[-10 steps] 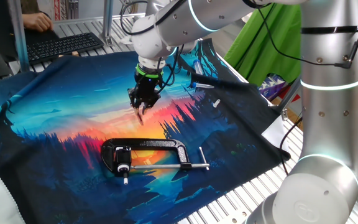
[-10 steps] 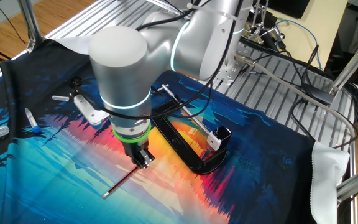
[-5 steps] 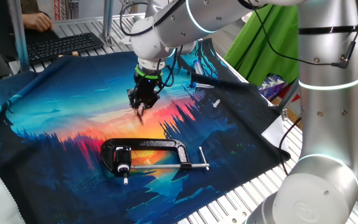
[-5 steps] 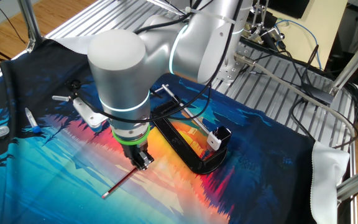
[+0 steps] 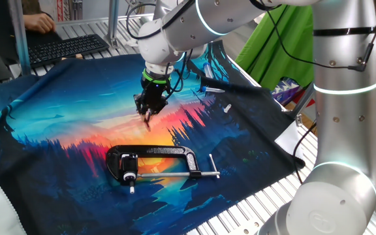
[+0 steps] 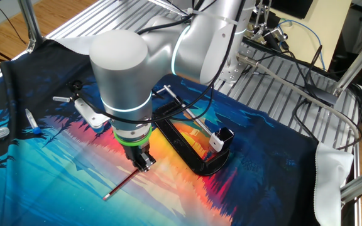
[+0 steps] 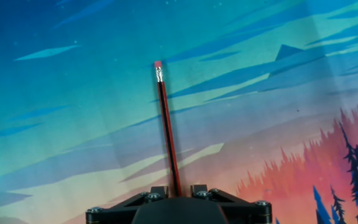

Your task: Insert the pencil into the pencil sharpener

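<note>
Hand view shows the jaws (image 7: 174, 188) closed on the pencil (image 7: 166, 130), eraser end pointing away. Sharpener (image 6: 220, 139) sits in the clamp (image 6: 190, 150), right of the pencil on the desk (image 6: 55, 176).

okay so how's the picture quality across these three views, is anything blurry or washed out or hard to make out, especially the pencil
Hand view: sharp and evenly lit; the pencil shows its red-and-black stripes and pink eraser end clearly, running up from the gripper. One fixed view: the pencil is barely discernible against the busy cloth. The other fixed view: the arm's big joint looms large, with soft glare on it; the pencil stays distinct.
</note>
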### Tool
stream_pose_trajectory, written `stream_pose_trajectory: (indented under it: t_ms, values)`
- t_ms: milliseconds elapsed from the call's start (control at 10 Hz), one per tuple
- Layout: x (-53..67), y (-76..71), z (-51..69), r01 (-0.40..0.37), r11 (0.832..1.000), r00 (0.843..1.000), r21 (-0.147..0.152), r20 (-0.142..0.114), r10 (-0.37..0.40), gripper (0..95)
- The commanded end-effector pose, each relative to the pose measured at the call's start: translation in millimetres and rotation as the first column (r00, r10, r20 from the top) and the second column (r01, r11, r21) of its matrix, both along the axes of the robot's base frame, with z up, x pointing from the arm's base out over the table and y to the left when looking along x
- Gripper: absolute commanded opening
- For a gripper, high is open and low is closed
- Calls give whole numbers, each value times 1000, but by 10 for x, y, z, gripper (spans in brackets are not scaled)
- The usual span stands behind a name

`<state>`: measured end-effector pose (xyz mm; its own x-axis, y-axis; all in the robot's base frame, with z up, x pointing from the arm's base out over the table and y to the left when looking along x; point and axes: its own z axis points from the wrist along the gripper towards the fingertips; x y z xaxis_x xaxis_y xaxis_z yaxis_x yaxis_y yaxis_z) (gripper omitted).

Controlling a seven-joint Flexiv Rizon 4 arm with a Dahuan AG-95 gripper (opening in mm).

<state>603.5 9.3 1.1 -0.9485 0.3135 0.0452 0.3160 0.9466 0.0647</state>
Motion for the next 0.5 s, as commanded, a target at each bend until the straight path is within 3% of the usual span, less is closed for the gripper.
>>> stream_pose_trajectory:
  t_ms: [100, 500]
  values:
    - [6, 4, -7, 2, 1000, 1000, 7, 5, -2, 0]
    - [3, 7, 18, 6, 1000, 1000, 15, 6, -6, 0]
